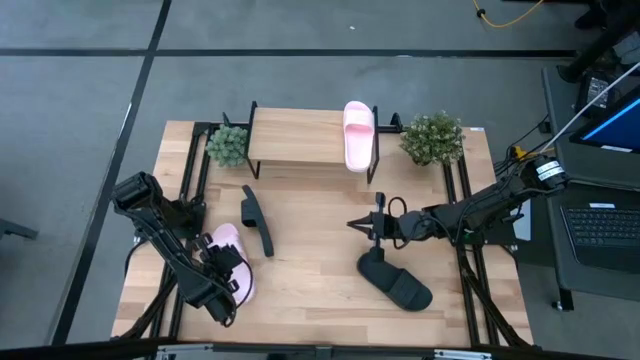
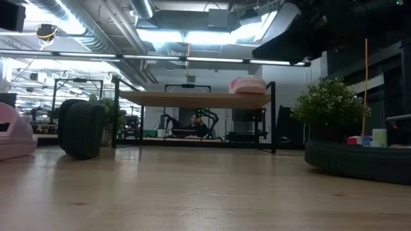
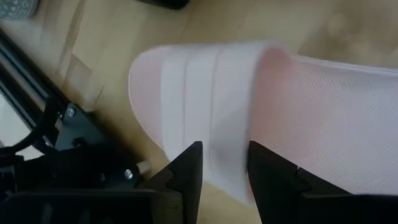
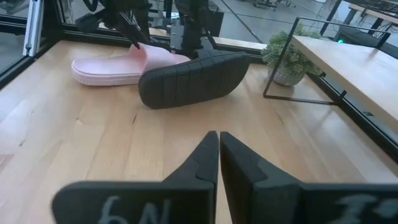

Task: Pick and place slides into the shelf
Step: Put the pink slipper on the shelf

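Pink slide [image 1: 232, 262] between the spread fingers of the left pincer [image 1: 224, 272]; right pincer [image 1: 366, 226] closed, empty.

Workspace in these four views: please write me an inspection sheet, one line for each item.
Surface: wooden table, bare between the things.
Job's things: one pink slide on the shelf; second pink slide at the left gripper; one black slide on its edge; one black slide flat.
Clutter: two potted plants beside the shelf.
Grippers: left open around the pink slide's strap; right gripper shut, empty, mid-table.
Cables: yellow cable on the floor.
Surroundings: laptop at right.
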You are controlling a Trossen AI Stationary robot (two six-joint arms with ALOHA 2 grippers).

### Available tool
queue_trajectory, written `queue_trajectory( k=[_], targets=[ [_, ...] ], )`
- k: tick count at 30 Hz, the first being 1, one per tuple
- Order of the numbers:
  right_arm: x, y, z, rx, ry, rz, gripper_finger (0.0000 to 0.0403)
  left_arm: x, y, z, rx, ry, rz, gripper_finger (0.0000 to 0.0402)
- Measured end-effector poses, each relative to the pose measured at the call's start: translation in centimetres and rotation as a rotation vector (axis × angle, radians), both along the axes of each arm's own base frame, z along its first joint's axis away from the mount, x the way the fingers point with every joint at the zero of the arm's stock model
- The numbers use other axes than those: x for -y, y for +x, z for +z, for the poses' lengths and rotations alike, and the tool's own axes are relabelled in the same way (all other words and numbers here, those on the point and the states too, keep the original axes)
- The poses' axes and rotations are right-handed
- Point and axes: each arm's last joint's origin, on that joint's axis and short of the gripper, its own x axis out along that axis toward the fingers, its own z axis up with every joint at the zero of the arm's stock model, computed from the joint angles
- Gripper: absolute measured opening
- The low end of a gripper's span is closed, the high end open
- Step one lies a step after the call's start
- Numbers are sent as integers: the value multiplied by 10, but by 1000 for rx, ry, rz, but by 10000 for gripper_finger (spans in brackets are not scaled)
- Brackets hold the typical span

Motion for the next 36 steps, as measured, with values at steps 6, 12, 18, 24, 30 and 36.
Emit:
queue_trajectory(
  k=[6, 12, 18, 24, 30, 36],
  targets=[
    [0, 0, 0, 0, 0, 0, 19, 0, 0, -4, 4, -9, 1, 114],
    [0, 0, 0, 0, 0, 0, 19, -3, -2, -9, 2, 5, -1, 113],
    [0, 0, 0, 0, 0, 0, 19, -8, -2, -14, -3, 10, 6, 68],
    [0, 0, 0, 0, 0, 0, 19, -8, -2, -14, -7, 14, 4, 10],
    [0, 0, 0, 0, 0, 0, 19, -8, -3, -14, -12, 10, 3, 6],
    [0, 0, 0, 0, 0, 0, 19, 0, -1, -4, -31, -27, -18, 4]
  ],
)
